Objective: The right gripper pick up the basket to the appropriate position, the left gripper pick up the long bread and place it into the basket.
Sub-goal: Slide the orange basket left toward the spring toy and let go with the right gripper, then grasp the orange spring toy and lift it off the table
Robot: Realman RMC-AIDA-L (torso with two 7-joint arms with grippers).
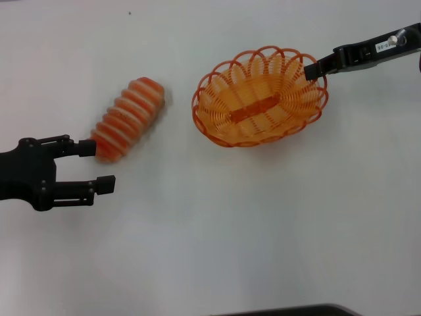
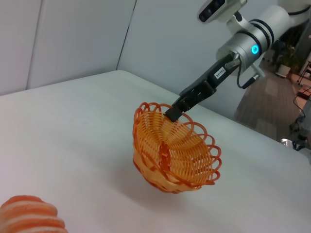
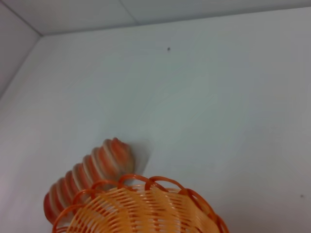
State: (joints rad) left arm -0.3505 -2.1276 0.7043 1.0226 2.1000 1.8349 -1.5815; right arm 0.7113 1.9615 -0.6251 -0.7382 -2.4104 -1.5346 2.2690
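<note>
The orange wire basket (image 1: 260, 97) hangs right of centre just above the white table, held at its right rim by my right gripper (image 1: 312, 71), which is shut on a rim loop; the left wrist view shows the basket (image 2: 175, 150) tilted and gripped (image 2: 172, 112). The long bread (image 1: 128, 118), orange-red with cream ridges, lies slanted to the basket's left. My left gripper (image 1: 92, 166) is open at the bread's near-left end, its upper fingertip touching or just beside the loaf. The bread also shows in the left wrist view (image 2: 29, 216) and right wrist view (image 3: 90, 177), behind the basket rim (image 3: 141, 204).
The white table (image 1: 230, 230) spreads all round. A dark edge (image 1: 296, 311) shows at the bottom of the head view. Walls rise beyond the table in the left wrist view (image 2: 73, 39).
</note>
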